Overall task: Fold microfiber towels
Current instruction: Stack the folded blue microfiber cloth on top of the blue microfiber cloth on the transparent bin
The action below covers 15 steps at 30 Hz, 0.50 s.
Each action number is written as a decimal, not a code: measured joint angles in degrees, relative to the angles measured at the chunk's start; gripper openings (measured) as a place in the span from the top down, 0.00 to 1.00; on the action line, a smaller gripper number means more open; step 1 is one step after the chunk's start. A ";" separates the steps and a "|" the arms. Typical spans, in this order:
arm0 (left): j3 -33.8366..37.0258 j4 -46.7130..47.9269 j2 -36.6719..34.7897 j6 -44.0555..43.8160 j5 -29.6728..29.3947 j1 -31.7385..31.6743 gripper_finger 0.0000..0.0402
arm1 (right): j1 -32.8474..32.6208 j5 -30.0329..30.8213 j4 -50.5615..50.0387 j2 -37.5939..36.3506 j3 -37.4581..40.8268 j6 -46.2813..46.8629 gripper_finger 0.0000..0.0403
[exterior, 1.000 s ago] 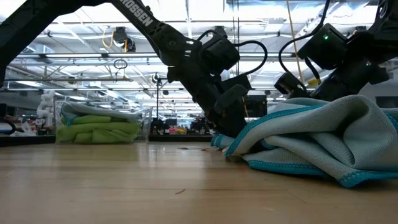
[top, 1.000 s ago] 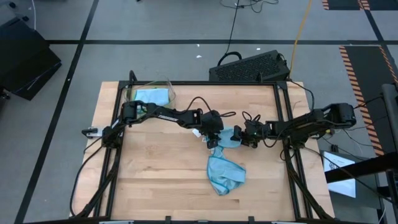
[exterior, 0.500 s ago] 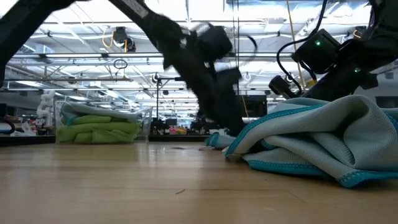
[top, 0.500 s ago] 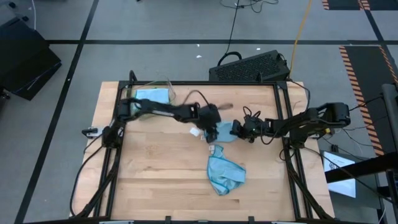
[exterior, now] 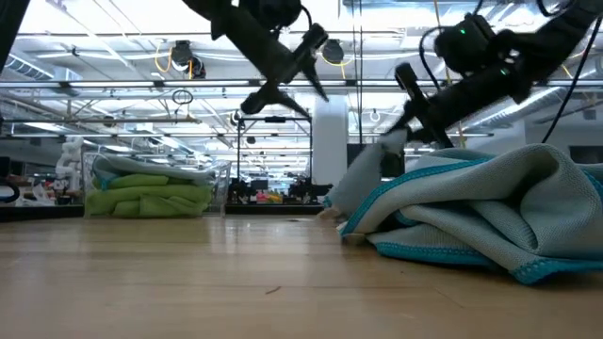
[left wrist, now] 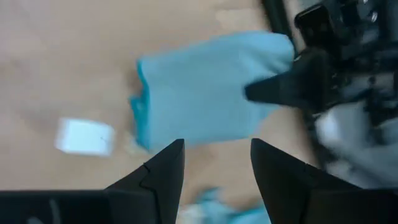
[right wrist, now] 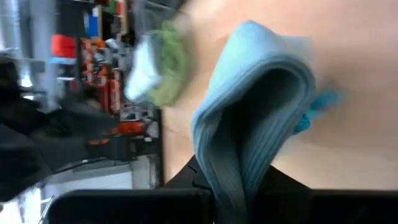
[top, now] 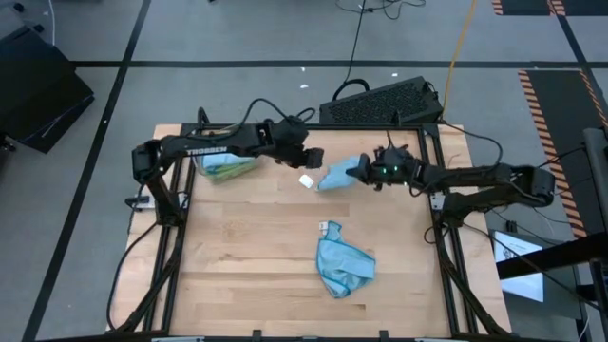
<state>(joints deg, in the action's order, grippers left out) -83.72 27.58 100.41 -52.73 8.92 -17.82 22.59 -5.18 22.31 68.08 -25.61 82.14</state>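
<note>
So your right gripper [top: 359, 171] has just clamped down on a light blue towel [top: 337, 175] and carried it off the surface toward the upper middle of the high view; a second ago it sat lower, right next to the left one. Your left gripper [top: 302, 159] has let go and backed off to the upper left, jaws partway open and empty, with a small white tag [top: 306, 180] lying just below it. The other blue towel [top: 344, 268] is still crumpled at lower centre, unfolded. The clear bin [exterior: 155, 185] at left holds green ones. Looks like one towel's getting moved, not folded yet.
</note>
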 joint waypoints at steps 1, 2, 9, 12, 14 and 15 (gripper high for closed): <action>0.00 -1.20 0.01 -4.67 1.05 0.04 0.54 | 0.85 -0.80 -1.07 -0.17 -1.63 -1.03 0.96; -0.03 -2.50 0.15 -8.71 2.07 0.24 0.54 | 1.68 -1.02 -2.06 -0.32 -3.27 -2.07 0.96; -0.07 -13.84 0.57 -23.61 -6.37 3.26 0.51 | 8.65 -2.47 -5.94 -0.33 -13.25 -6.58 0.96; -0.07 -18.28 0.75 -30.35 -10.76 4.28 0.44 | 11.91 -4.10 -6.09 -0.36 -15.86 -6.95 0.96; -0.11 -21.65 1.59 -34.08 -12.41 4.67 0.39 | 13.97 -6.04 -6.33 -0.36 -17.41 -7.70 0.96; -0.11 -22.45 1.78 -35.81 -12.63 4.72 0.36 | 15.01 -7.14 -6.68 -0.36 -18.23 -8.15 0.96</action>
<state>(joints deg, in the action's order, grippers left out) -83.83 5.12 102.19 -88.54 -3.70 -13.11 37.60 -12.32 15.63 67.72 -43.84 73.99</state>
